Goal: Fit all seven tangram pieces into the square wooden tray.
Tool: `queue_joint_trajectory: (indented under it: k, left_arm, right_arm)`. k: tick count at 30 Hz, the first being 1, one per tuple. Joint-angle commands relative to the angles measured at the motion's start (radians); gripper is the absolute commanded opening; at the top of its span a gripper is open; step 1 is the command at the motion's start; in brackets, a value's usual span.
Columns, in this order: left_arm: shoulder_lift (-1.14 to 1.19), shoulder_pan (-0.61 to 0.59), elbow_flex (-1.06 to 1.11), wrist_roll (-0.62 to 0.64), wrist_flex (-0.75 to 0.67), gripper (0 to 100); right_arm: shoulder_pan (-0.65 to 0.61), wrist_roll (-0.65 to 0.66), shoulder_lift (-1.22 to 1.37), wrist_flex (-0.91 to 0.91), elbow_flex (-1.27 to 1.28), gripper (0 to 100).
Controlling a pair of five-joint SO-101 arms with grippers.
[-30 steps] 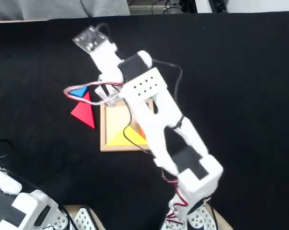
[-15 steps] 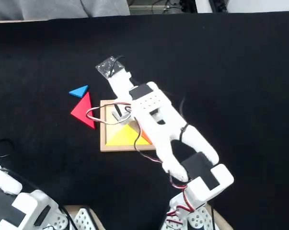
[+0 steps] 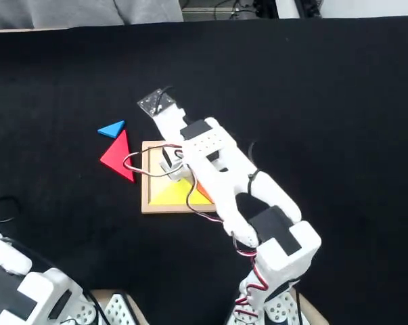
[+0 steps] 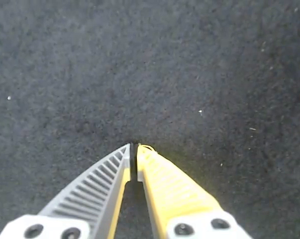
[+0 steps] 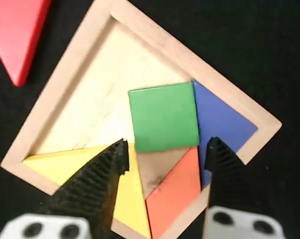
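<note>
the square wooden tray [image 3: 146, 177] lies a little left of the frame's centre in the high view, on the black counter [image 3: 325, 101]. the right arm [image 3: 210, 156] stretches from the lower middle of the frame up over the tray and covers most of its right half.

seen from the right wrist, four pieces lie inside the tray. a green square [image 5: 163, 116] sits near the middle. a dark blue triangle [image 5: 219, 122] touches one edge of it and fills the corner beyond. an orange piece [image 5: 177, 181] lies along the rim next to the blue one. a yellow triangle [image 5: 55, 164] lies along the adjoining rim. a small bare wedge of wood shows between green, yellow and orange, and a large part of the tray floor beside the green square is bare too.

the right gripper [image 5: 167, 143] hangs above the tray, spread wide, with nothing between its fingers.

two pieces lie outside. a red triangle [image 3: 119, 157] is just left of the tray, touching or nearly touching its rim, and a small light blue triangle [image 3: 111, 128] sits just above the red one.

the left gripper [image 4: 135, 147] is closed tip to tip over bare counter, holding nothing.
</note>
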Motion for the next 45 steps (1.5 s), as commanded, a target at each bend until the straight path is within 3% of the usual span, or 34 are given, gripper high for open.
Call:
queue_joint_trajectory:
  k: [1,7,13,17,21,26,31,34,39,45]
  left_arm:
    - [-0.009,0.022,0.002,-0.003,-0.008,4]
    - [-0.009,0.022,0.002,-0.003,-0.008,4]
    - [-0.017,0.036,-0.007,0.002,-0.008,5]
    - [-0.018,0.216,-0.139,0.003,-0.011,4]
    - [-0.014,0.484,-0.338,-0.025,0.084,5]
    - [-0.002,0.809,-0.613,-0.302,0.121,15]
    - [0.143,1.001,-0.799,-0.404,0.120,21]
    - [0.302,1.040,-0.909,-0.557,0.170,21]
    - [0.572,1.026,-1.208,-0.905,0.396,21]
    - [0.856,1.013,-1.646,-0.957,0.591,21]
  right_arm:
    - [0.014,-0.008,-0.013,0.008,-0.067,24.8]
    - [0.009,-0.002,-0.082,0.051,-0.090,23.3]
    - [0.020,0.000,-0.174,0.064,-0.096,0.7]
    - [0.110,-0.006,-0.171,0.063,-0.090,5.4]
    - [0.195,-0.008,-0.171,0.032,-0.059,4.5]
    - [0.222,-0.008,-0.171,-0.087,0.064,4.5]
    - [0.224,-0.008,-0.174,-0.166,0.116,4.5]
    - [0.226,-0.008,-0.171,-0.178,0.117,4.5]
    - [0.226,-0.003,-0.171,-0.178,0.117,4.5]
    - [0.226,-0.002,-0.171,-0.178,0.117,4.5]
